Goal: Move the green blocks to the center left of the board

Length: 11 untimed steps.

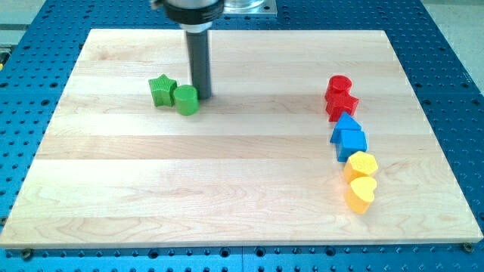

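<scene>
A green star block (161,90) and a green round block (186,99) lie touching each other on the upper left part of the wooden board (227,181). My tip (203,97) rests on the board right against the round green block's right side. The dark rod rises from it to the view's top.
On the right side a column of blocks runs down: a red round block (339,85), a red star block (342,104), two blue blocks (345,123) (352,142), a yellow hexagon block (362,164) and a yellow heart block (361,193). A blue perforated table surrounds the board.
</scene>
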Available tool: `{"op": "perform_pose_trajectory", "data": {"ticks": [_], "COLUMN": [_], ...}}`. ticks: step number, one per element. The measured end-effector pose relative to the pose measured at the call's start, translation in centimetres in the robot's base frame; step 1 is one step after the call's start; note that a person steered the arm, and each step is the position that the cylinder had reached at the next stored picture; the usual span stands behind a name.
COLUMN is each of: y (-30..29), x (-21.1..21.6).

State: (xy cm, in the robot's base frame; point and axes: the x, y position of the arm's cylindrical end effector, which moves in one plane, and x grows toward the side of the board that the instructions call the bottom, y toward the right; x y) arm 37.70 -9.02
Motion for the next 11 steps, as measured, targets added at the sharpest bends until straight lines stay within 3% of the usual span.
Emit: {"op": "perform_pose_trajectory", "data": {"ticks": [1, 2, 3, 4, 5, 6, 7, 8, 9, 10, 11], "y": [-9.9, -2.6, -5.0, -15.6, -14.5, -1.9, 2.6, -3.3, -4.2, -9.2, -3.7], "x": [3.2, 1.2, -4.3, 1.5, 3.0, -1.1, 2.5, 7.6, 4.6, 4.2, 4.8]}}
